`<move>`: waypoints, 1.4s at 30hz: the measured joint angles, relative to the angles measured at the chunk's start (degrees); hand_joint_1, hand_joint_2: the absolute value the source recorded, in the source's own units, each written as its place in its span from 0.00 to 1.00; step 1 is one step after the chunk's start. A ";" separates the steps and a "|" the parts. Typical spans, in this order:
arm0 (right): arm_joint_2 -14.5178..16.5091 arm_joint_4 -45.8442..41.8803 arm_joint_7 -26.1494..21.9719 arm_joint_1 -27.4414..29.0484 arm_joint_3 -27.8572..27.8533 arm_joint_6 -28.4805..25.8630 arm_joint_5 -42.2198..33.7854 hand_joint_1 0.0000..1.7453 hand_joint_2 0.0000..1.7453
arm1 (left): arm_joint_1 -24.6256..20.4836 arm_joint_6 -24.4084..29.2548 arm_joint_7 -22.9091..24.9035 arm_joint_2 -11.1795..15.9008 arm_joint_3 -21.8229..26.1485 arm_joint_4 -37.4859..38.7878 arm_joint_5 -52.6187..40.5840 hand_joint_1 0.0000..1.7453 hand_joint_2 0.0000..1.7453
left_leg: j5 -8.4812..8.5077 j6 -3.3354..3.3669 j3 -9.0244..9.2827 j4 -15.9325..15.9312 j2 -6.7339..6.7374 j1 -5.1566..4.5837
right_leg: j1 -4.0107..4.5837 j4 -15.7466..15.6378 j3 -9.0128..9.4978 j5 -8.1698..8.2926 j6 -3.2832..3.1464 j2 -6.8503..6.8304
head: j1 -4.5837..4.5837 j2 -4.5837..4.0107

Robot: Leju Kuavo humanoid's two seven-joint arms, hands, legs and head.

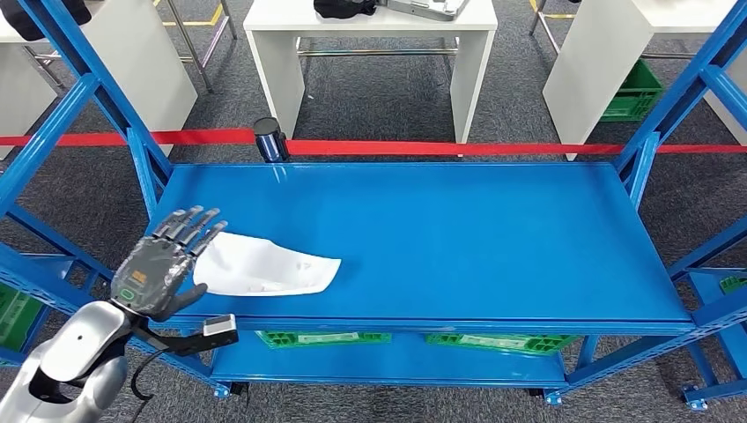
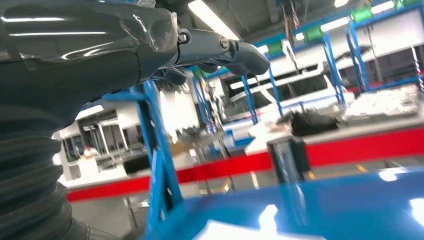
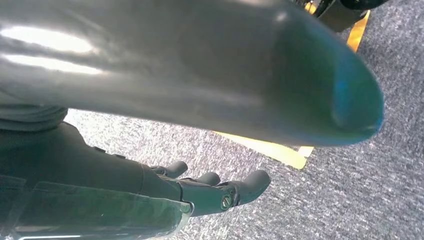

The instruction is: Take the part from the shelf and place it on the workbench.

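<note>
Left hand (image 1: 167,264), fingers spread and empty, hovers at the part (image 1: 264,267) on the shelf (image 1: 458,238); best slide fingers under its edge.

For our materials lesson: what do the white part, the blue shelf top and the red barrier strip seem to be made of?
White part: probably moulded plastic, matt, thin with shaped edges.
Blue shelf top: likely painted sheet metal, glossy; it mirrors ceiling lights.
Red barrier strip: seemingly woven belt, flat and matt.
</note>
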 joint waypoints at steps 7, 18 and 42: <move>0.52 0.08 -0.60 -1.00 -2.08 1.01 1.86 0.00 0.00 | -0.58 -1.43 -0.08 -2.06 -0.48 1.48 0.18 0.00 1.00 | 7.16 1.00 7.40 -15.69 -0.20 -0.36 | 0.39 -0.01 -0.16 0.02 0.87 0.61 | 0.06 0.00; 0.95 0.08 -0.65 -1.20 -4.26 2.20 3.57 0.00 0.00 | 0.22 -1.46 -1.03 -3.96 -0.36 3.75 1.21 0.00 1.00 | 8.09 2.93 8.11 -17.25 0.00 -0.34 | 0.25 9.94 -5.28 -3.26 2.30 0.08 | 0.41 0.00; 5.55 -4.90 -1.31 -1.89 -11.18 7.52 9.66 0.00 0.00 | 1.73 5.36 -5.75 -3.94 -0.38 -8.39 9.96 0.00 1.00 | 8.27 3.07 8.87 -18.24 0.07 -0.27 | 0.87 3.07 -1.68 -1.70 0.84 0.05 | 0.26 0.00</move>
